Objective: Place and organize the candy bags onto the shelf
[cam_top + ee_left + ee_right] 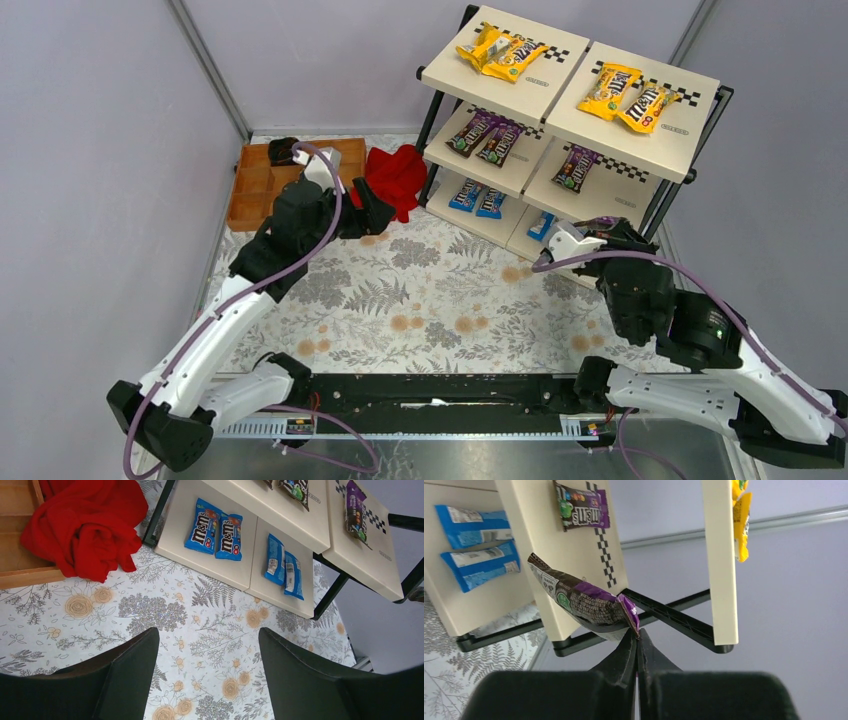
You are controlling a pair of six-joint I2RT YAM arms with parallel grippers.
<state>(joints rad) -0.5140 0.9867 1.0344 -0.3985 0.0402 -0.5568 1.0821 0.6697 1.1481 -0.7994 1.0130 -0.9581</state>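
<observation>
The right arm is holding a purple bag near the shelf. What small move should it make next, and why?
Probably ease the held bag forward over the middle-tier right board, beside the lone purple bag there, before any release. The right jaws pinch its end, it hangs just in front of that board, and the board seems to have room for a second.

Left of the shelf [655,150] holding candy bags [500,52] lies a cloth [396,178], beside a tray [250,195].
</observation>
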